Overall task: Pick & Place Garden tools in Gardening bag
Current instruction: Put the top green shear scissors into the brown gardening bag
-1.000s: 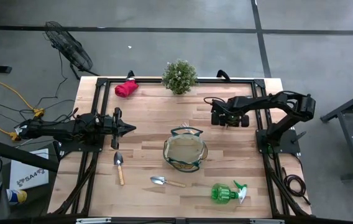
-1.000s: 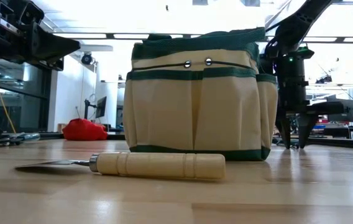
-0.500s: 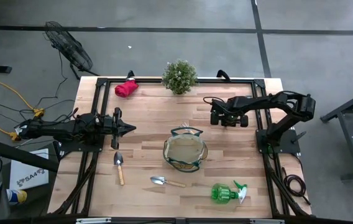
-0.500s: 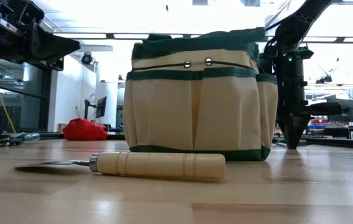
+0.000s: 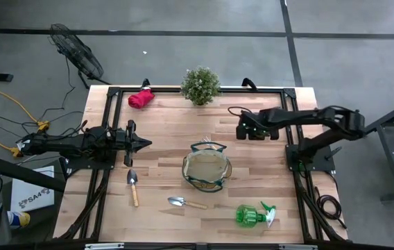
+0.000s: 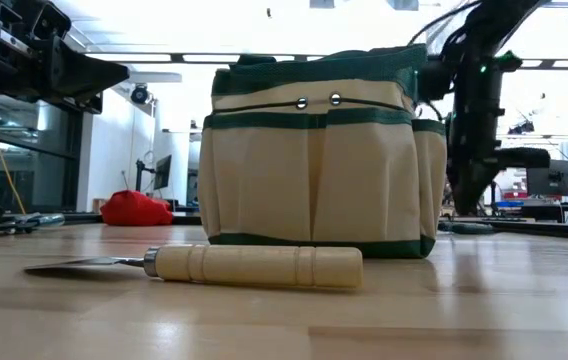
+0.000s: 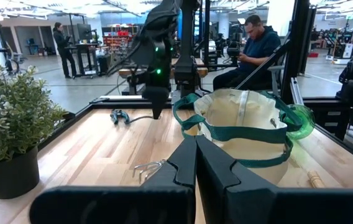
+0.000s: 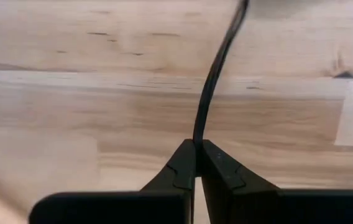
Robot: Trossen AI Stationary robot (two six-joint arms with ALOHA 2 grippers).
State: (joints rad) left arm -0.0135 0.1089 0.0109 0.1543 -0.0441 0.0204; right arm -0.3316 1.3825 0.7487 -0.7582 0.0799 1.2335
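Observation:
The tan gardening bag [image 5: 207,169] with green trim stands upright at mid-table. One trowel [image 5: 133,186] lies to its left and a second trowel [image 5: 186,203] in front of it. The green spray bottle [image 5: 252,215] lies near the front edge, and the red glove bundle [image 5: 140,98] lies at the far left. The grey-green pruning shears [image 7: 119,116] lie on the table behind the bag, and also show in the low view [image 6: 469,228]. My right gripper [image 5: 242,130] hangs shut just above them, pointing down. My left gripper [image 5: 143,144] is shut and empty, held level left of the bag. My right gripper pinches a thin dark strip [image 8: 199,127] between its two fingertips, from above, pointing down. The strip curves away slack over the tabletop toward the shears. The shears' body rests on the table below the gripper.
A bushy potted plant [image 5: 200,85] stands at the far edge, behind the bag. Black frame rails run along the table's edges. People and benches show in the room beyond the table. Bare wood lies between the bag and the right edge.
My right gripper, open at the tabletop behind the bag a second ago, has shut there and then risen a little. Its elbow has shifted outward. The bag, trowels and left arm have kept still.

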